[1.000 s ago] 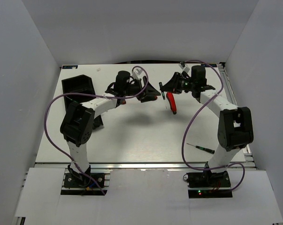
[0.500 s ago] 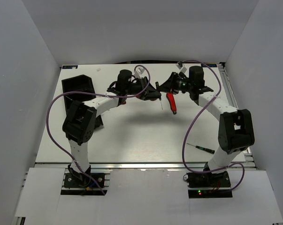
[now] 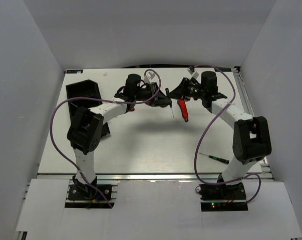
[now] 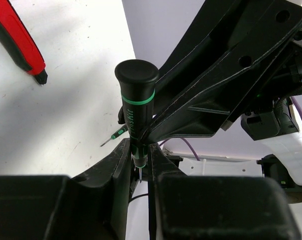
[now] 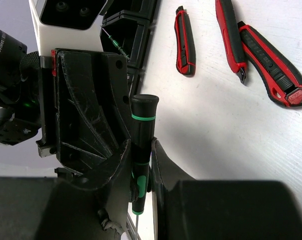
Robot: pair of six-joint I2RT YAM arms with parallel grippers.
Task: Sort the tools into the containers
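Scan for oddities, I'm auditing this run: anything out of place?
One screwdriver is pinched by both the left gripper and the right gripper at once, off the table; likely a handover. Nothing looks damaged.

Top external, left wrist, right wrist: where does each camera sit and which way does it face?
Top external: above, behind the bases, looking down on the table; left arm and right arm show.
Left wrist: rides that arm, looking along the left claw.
Right wrist: likewise, along the right claw.
Shared: both wrist views show the screwdriver.
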